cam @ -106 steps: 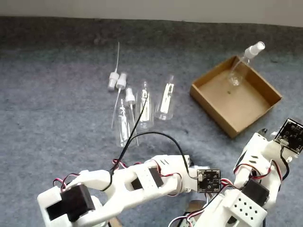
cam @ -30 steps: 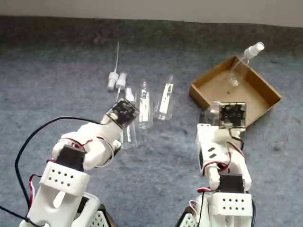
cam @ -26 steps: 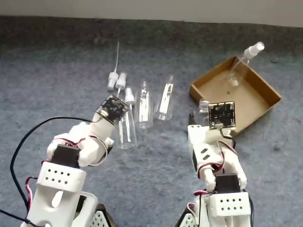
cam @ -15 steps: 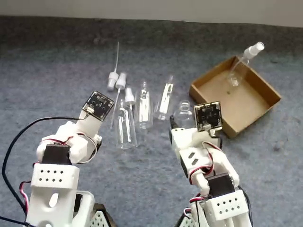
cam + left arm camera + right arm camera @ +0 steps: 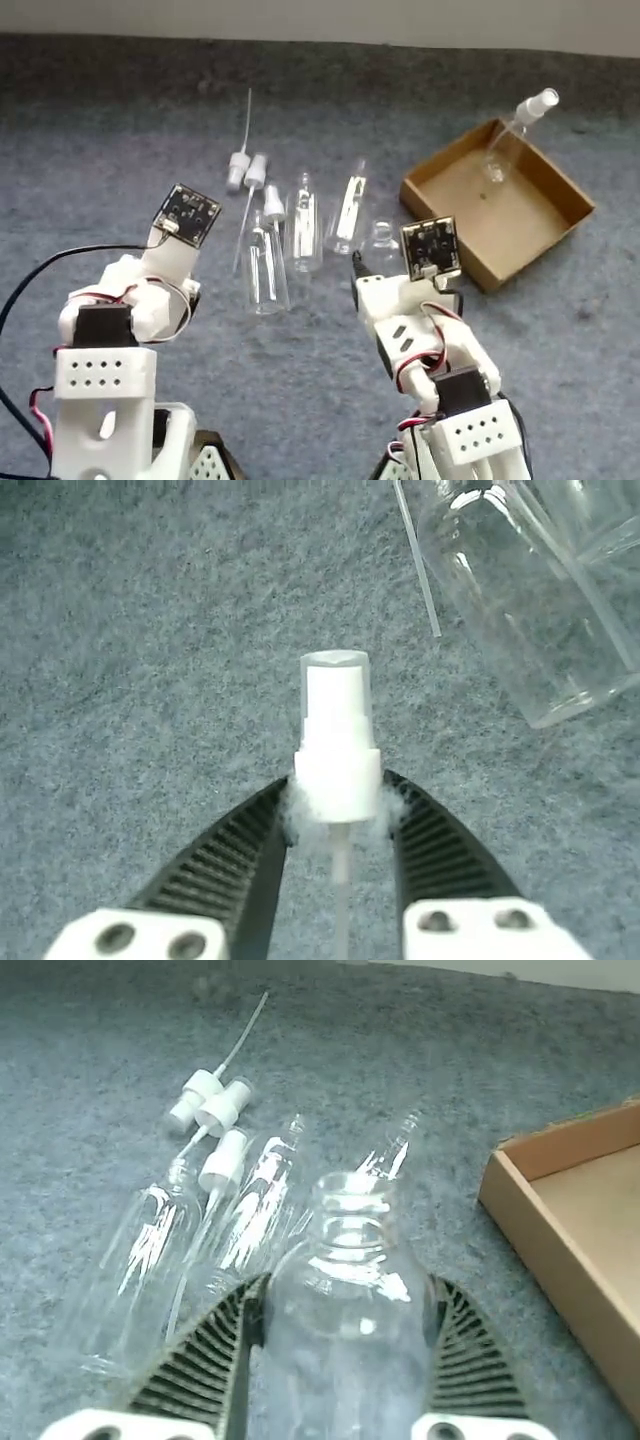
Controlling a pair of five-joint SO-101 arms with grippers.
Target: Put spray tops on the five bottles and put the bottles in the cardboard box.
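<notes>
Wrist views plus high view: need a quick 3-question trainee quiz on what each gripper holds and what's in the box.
1. True or false: the left gripper is shut on a spray top.
2. The bottle in the right gripper has: A) a spray top fitted, B) an open neck, C) a cork.
3. Fill in: the cardboard box holds ___ bottle(s).

Key: 1 true. 2 B. 3 one, the capped bottle leaning at the far corner.
</notes>
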